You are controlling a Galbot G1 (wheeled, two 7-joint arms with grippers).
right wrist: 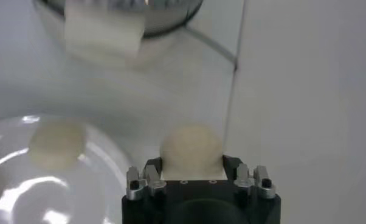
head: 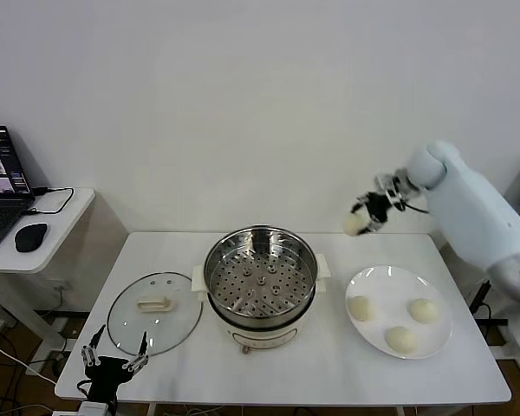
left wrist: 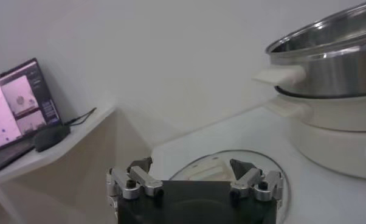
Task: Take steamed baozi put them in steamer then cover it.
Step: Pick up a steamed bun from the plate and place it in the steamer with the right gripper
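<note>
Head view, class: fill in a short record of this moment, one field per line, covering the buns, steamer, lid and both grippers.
held baozi: in right gripper, raised above the table, right of the steamer
plate: three baozi
steamer: uncovered, tray empty
glass lid: flat on table, left of steamer
left gripper: open, at the table's front edge near the lid

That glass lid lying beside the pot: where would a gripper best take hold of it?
Probably by the cream handle at the centre of the glass lid, coming straight down from above. The lid lies flat on the table, its thin rim offering little purchase, while the handle stands up as a raised bar.
</note>
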